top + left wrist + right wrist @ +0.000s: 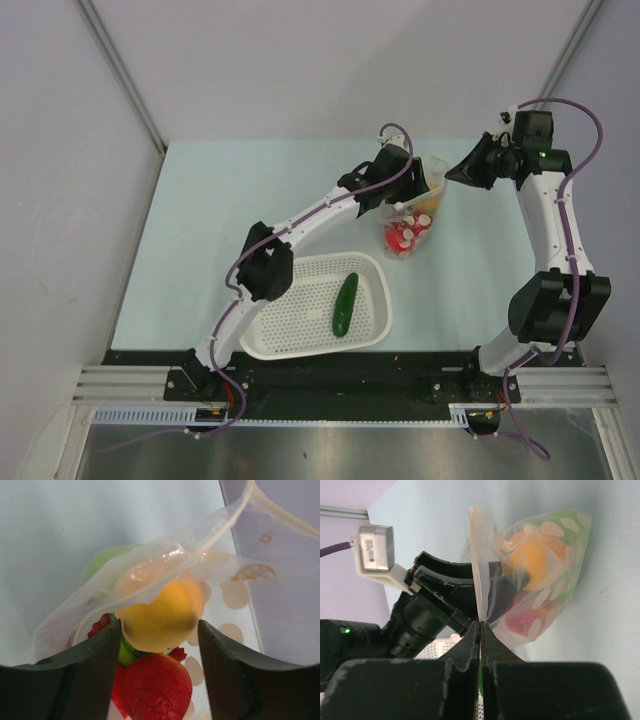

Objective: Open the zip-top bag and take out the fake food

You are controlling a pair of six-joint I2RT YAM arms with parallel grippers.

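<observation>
The zip-top bag hangs over mid-table, spotted and see-through, with its mouth held open. My right gripper is shut on the bag's mouth edge, which stands up thin between its jaws. My left gripper reaches into the bag's mouth. In the left wrist view its fingers sit on either side of an orange fruit and touch it. A red fruit lies below it and a green fruit sits behind, under the plastic. A dark green cucumber lies in the white basket.
The white perforated basket stands near the front edge, left of centre. Grey walls close the table at the left, back and right. The left arm's elbow hangs over the basket's left end.
</observation>
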